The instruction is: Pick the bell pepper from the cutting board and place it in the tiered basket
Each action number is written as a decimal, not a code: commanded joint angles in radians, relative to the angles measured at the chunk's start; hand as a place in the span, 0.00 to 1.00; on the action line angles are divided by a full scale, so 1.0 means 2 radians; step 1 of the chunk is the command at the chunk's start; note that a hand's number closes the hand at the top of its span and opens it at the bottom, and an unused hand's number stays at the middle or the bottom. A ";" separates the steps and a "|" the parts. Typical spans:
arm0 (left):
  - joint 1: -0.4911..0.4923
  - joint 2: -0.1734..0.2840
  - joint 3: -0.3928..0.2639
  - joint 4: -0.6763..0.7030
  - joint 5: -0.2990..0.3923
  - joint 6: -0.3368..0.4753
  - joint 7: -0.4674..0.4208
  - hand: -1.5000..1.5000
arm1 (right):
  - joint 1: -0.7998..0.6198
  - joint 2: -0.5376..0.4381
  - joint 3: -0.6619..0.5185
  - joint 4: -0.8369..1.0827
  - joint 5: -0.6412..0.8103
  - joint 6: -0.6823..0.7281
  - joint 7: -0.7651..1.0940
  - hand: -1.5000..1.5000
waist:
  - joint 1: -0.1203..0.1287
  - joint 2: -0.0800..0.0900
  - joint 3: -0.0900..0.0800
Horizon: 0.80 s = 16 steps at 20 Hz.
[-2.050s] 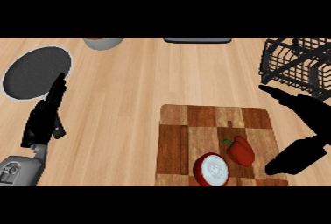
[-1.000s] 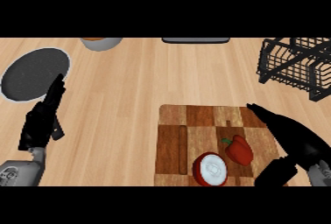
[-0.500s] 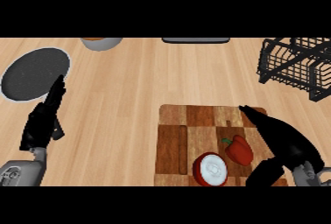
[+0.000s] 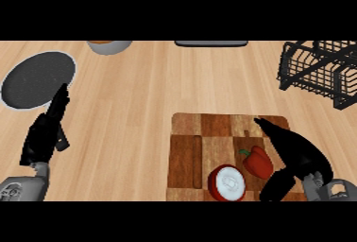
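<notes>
While the left hand [image 4: 45, 134] rests open at the view's left side, fingers straight and pointing up toward the dark round plate [image 4: 36, 80], the right hand [image 4: 296, 153] now lies over the right part of the cutting board [image 4: 202, 130], just beside the bell pepper [image 4: 259, 162]; its fingers are stretched forward and its thumb hangs down beside the pepper's right flank, so the hand is spread and holds nothing; whether the palm touches the pepper I cannot tell, since the hand hides that side; the pepper itself sits on the board's lower right squares, red with its green stem toward the upper left, and a halved red onion [image 4: 227, 183] lies just beside it at the lower left; compared with two seconds ago, the right hand has swung in from beyond the board's right edge, where it was well apart from the pepper, and over the last half second it has crept a little closer; the pepper, the onion and the left hand have not shifted; I judge this to be the end of the reach, with the grasp not yet made; the next move calls for curling fingers and thumb round the pepper without nudging the onion; the tiered basket [image 4: 320, 71] stands at the upper right, well apart, so the lift and carry are all left to do
</notes>
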 commanded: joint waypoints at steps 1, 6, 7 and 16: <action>-0.015 -0.015 -0.002 0.000 -0.024 0.008 0.013 0.50 | 0.019 0.010 -0.014 0.024 0.021 0.023 -0.016 0.00 | -0.001 0.000 0.000; -0.015 -0.030 -0.002 -0.011 -0.031 0.004 0.029 0.50 | -0.018 0.049 -0.032 0.063 0.030 0.046 -0.010 0.00 | 0.001 0.000 0.000; -0.006 -0.027 0.012 -0.011 -0.025 -0.004 0.010 0.50 | 0.034 0.049 -0.014 0.041 0.058 0.029 -0.034 0.00 | -0.001 0.000 0.000; -0.036 -0.012 0.046 0.036 -0.016 -0.035 -0.002 0.50 | 0.015 0.082 -0.027 0.124 0.057 0.061 -0.062 1.00 | -0.001 0.001 0.000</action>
